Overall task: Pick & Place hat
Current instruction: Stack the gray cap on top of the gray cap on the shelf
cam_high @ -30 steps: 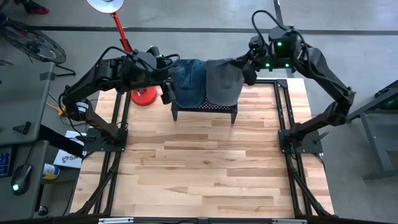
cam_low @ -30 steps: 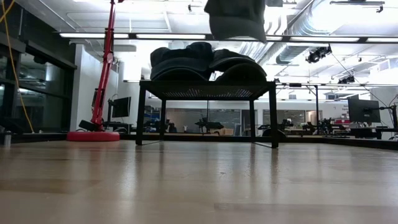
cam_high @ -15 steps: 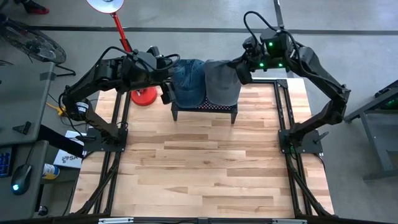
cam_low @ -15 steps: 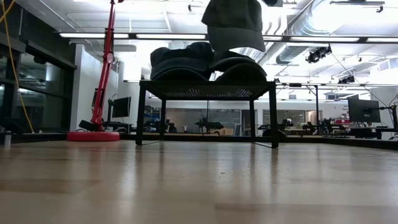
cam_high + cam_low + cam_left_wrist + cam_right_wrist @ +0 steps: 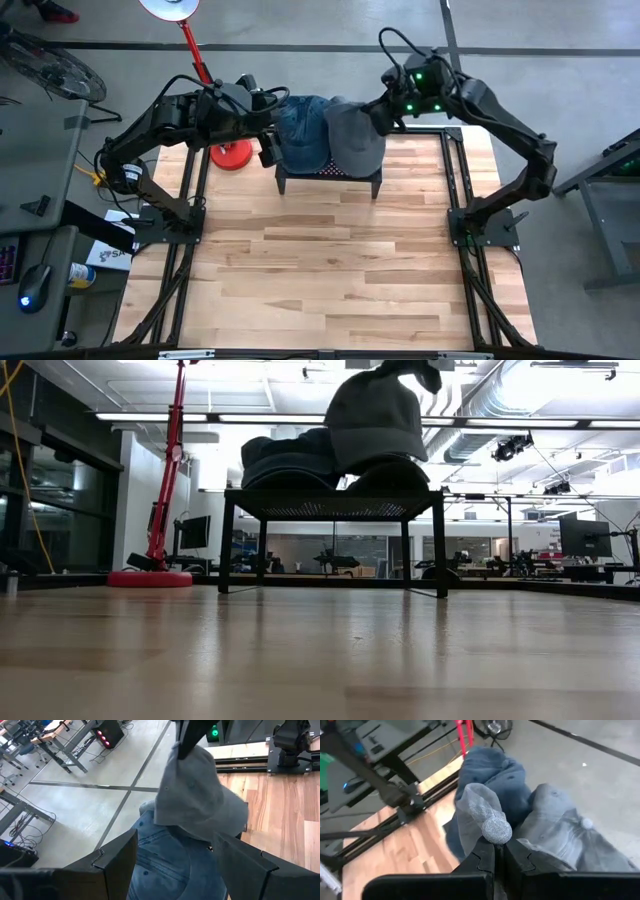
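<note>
A grey hat (image 5: 352, 135) hangs from my right gripper (image 5: 382, 113) over a small black stand (image 5: 330, 503) at the table's far edge. In the low view the grey hat (image 5: 375, 422) has its lower rim level with the hats on the stand; I cannot tell whether it touches them. A blue denim hat (image 5: 302, 130) and another grey cap (image 5: 560, 827) rest on the stand's top. My left gripper (image 5: 175, 870) is open, slanting down, well above the denim hat (image 5: 165, 865) and on its left, touching nothing. My right gripper (image 5: 497, 845) pinches a bunched fold of the grey hat's fabric (image 5: 492, 827) between its two fingers. It comes slanting down from the table's right and far side. The hat (image 5: 200, 800) hangs below the fingers, widening downward over the stand.
A red lamp stands left of the stand, its base (image 5: 231, 155) on the table's far left corner and its pole (image 5: 172, 460) upright. The wooden table top (image 5: 330, 270) lies bare in its near half. Black frame rails (image 5: 455, 200) run along both sides.
My right gripper has moved toward the table's left and down, still shut on the grey hat. The hat has come down from well above the stand until its lower rim is level with the hats lying there. My left gripper has kept still.
</note>
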### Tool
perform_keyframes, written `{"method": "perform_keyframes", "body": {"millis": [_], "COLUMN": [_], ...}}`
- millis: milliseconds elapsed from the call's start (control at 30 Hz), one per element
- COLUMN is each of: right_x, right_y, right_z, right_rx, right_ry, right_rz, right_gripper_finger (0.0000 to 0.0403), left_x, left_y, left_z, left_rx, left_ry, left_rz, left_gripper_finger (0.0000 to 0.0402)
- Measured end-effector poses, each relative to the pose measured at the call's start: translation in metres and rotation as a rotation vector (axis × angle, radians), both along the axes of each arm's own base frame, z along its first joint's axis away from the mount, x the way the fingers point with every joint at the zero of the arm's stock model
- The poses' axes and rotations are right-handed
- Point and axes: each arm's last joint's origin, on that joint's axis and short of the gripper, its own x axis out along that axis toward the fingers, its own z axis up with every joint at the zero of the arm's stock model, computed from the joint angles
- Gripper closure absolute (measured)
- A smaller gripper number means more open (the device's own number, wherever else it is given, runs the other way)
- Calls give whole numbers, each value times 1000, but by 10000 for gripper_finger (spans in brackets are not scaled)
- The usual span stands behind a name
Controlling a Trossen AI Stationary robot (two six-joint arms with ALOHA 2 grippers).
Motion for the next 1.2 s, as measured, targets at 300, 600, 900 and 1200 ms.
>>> {"method": "perform_keyframes", "body": {"millis": [300, 600, 900, 1200], "right_x": [-4, -11, 1, 13], "right_y": [-13, -21, -32, -44], "right_z": [1, -1, -16, -32], "right_rx": [-52, -89, -107, -150], "right_ry": [-20, 22, 94, 192], "right_rz": [-52, -56, -27, -88], "right_gripper_finger": [399, 399, 399, 399], "left_x": [0, 0, 0, 0], "left_y": [0, 0, 0, 0], "left_z": [0, 0, 0, 0], "left_rx": [-12, -12, -13, -14], "left_ry": [-8, -8, -8, -9], "left_rz": [6, 6, 6, 6], "left_gripper_finger": [151, 151, 151, 151]}}
